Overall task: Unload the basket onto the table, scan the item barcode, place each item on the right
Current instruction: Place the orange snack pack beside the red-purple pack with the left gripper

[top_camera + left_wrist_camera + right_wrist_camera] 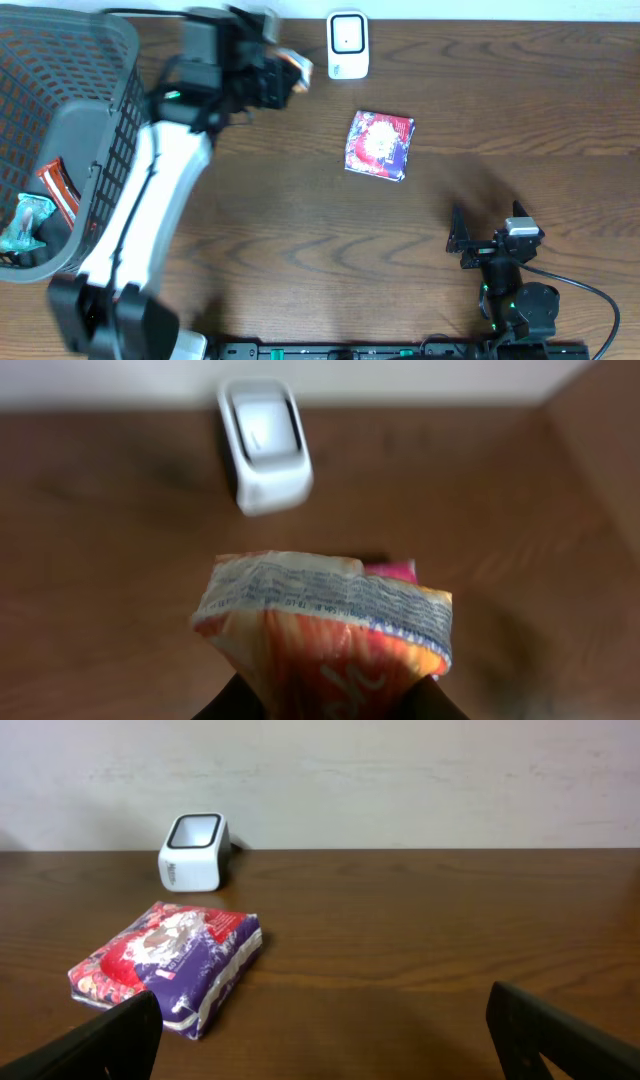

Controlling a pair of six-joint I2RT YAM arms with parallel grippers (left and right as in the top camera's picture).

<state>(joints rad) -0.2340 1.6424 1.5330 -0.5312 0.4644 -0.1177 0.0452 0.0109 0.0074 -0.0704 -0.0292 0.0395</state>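
Right now the left jaws are pinching the lower part of the orange snack packet, nearly closed on it. They are holding it in the air just short of the white scanner, which is standing at the far edge of the surface.

From the left wrist view, the packet's crimped top seam with its fine print is facing the camera, and no barcode is showing there. Doing this step well probably means turning the packet until its barcode panel is facing the scanner's dark window. It should be held flat and steady there, not swept past. The foil is looking crumpled, so a creased or glaring code may be hard to read. A gentle tilt could help, as could a grip firm enough that the packet is not sliding.

The right jaws are standing wide open and gripping nothing. They are resting near the front right corner, well apart from the purple-and-red packet lying flat mid-surface.

At the left edge, a dark mesh basket with a grey rim is sitting partly under the left arm. A red-brown packet is leaning inside it, and a teal wrapper is lying just beside that. The frame edge is cutting off the rest of its inside.
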